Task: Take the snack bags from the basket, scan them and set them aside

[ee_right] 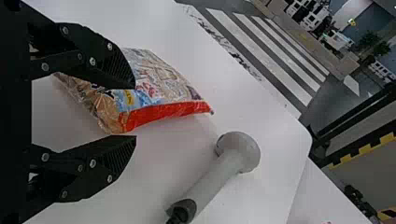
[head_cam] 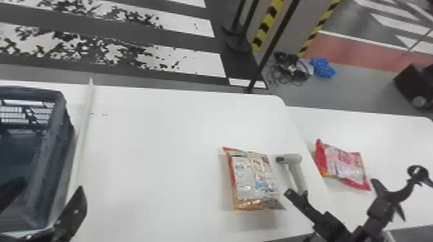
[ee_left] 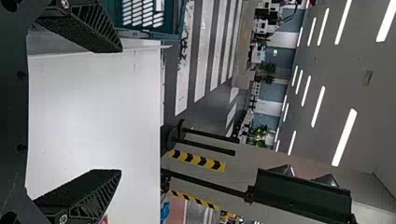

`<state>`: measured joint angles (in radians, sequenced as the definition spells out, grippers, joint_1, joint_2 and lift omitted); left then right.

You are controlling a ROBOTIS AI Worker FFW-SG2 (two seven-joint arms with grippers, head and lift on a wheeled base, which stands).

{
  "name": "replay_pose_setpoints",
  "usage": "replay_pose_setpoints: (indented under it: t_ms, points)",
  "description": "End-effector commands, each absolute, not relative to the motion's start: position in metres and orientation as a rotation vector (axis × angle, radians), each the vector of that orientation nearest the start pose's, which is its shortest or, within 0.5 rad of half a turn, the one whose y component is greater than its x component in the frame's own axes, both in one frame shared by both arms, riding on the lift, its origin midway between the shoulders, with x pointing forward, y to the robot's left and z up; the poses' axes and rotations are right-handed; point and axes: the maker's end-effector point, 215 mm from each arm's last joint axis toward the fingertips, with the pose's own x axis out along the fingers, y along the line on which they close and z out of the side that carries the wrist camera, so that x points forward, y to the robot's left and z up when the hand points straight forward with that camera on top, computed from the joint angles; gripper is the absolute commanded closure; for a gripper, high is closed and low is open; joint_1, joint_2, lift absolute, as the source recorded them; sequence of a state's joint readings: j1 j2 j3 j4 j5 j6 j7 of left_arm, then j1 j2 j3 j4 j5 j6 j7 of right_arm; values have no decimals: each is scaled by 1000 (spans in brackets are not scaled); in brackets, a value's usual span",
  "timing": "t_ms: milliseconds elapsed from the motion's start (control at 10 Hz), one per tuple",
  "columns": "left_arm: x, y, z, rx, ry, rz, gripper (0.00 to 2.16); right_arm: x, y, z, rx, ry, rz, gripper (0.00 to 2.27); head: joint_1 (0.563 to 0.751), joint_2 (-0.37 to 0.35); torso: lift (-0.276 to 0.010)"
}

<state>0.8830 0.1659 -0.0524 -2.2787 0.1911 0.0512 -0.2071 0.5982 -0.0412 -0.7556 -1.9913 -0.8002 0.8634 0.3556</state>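
Beyond the far edge of the tabletop (head_cam: pixel 154 128), broad white stripes (head_cam: pixel 187 61) cross the grey floor (head_cam: pixel 354 87). Past its far right corner stand black posts (head_cam: pixel 246 24) and yellow-and-black striped bands (head_cam: pixel 270 19); tangled cables (head_cam: pixel 291 72) lie near a crumpled blue thing (head_cam: pixel 323 68), with a red floor patch (head_cam: pixel 360 51) behind. A dark object (head_cam: pixel 414 85) sits beyond the second tabletop's (head_cam: pixel 364 124) far edge. The left wrist view shows leafy plants (ee_left: pixel 261 135), long ceiling lights (ee_left: pixel 344 137) and a dark panel (ee_left: pixel 303 196) on a pole (ee_left: pixel 205 182).

Lg. indoor hall – ceiling lts (ee_left: pixel 344 137), zebra-striped flr (head_cam: pixel 180 61)
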Motion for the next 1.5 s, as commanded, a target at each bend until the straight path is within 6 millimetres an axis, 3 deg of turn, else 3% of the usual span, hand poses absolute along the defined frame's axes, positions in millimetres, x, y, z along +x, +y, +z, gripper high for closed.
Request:
replay_pose_setpoints:
  t_ms: [0,200,300,400,500,600,1000,1400]
  points:
    - [320,149,-372,-137,232,-353,70,286,-448,-482,667,559,-140,43,695,-350,-75]
    - [321,145,-375,-139,234,-361,70,291,-455,-465,639,496,-129,43,695,-350,-75]
    - [321,146,-375,-136,235,-363,70,306,-458,-440,597,402,-80,63,695,-350,-75]
    - [321,145,-375,-132,233,-369,70,333,-455,-414,496,304,-3,289,695,-350,-75]
    - [320,145,-376,-139,238,-369,70,351,-441,-426,426,355,45,1153,695,-350,-75]
    - [318,144,-377,-145,241,-376,70,361,-426,-443,409,396,60,2260,695,-350,-75]
    - [319,148,-370,-146,218,-357,70,368,-371,-489,349,494,140,2246,695,-350,-75]
    - [323,148,-362,-173,200,-350,70,368,-331,-507,319,504,197,2246,695,-328,-75]
